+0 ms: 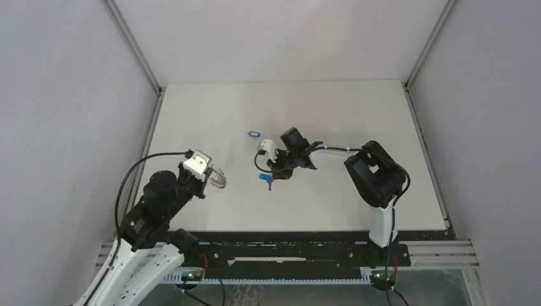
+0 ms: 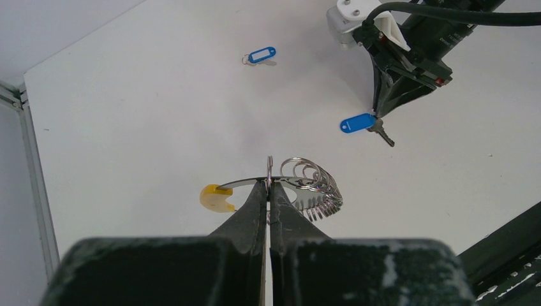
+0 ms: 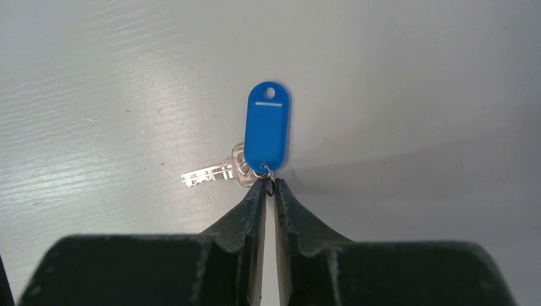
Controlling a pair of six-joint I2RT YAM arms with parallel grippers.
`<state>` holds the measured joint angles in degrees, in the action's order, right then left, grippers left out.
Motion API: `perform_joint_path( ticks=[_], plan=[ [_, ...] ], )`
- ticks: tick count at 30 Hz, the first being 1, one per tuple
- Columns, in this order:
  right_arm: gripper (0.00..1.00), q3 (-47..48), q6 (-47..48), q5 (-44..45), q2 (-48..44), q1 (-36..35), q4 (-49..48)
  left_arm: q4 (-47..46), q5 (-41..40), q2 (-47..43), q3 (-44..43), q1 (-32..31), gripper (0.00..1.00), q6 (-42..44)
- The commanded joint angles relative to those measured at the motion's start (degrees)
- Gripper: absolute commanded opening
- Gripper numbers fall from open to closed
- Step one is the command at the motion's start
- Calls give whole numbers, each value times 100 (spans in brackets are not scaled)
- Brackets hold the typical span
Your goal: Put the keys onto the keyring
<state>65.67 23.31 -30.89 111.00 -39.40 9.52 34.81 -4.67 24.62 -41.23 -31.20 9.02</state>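
My left gripper (image 2: 269, 185) is shut on the thin edge of the keyring (image 2: 306, 186), a silvery loop with several small rings bunched on it and a yellow piece (image 2: 216, 197). It holds the keyring above the table at the left (image 1: 219, 178). My right gripper (image 3: 269, 186) is shut on the small ring joining one silver key (image 3: 207, 173) to its blue tag (image 3: 268, 134), low at mid-table (image 1: 265, 178). I cannot tell whether this key is off the surface. The second key, also with a blue tag (image 1: 254, 134), lies loose farther back and shows in the left wrist view (image 2: 261, 55).
The white table (image 1: 357, 115) is walled by grey panels on three sides. A black rail (image 1: 287, 245) runs along the near edge by the arm bases. The right arm (image 1: 370, 172) reaches left across the middle of the table.
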Motion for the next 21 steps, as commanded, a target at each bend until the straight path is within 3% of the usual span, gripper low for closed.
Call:
perform_joint_path(
  ticks=[1,6,11,21],
  plan=[
    [9,157,176,-56,106,-24,143,-339,98,40,33,52,0,-75],
    [1,193,234,-75,97,-33,231,-341,116,50,28,56,0,-65],
    [0,106,118,-38,-26,-65,197,-338,132,41,29,59,0,-59],
    [0,-743,-87,-94,-1443,-120,-569,-360,820,181,-6,60,0,40]
  ],
)
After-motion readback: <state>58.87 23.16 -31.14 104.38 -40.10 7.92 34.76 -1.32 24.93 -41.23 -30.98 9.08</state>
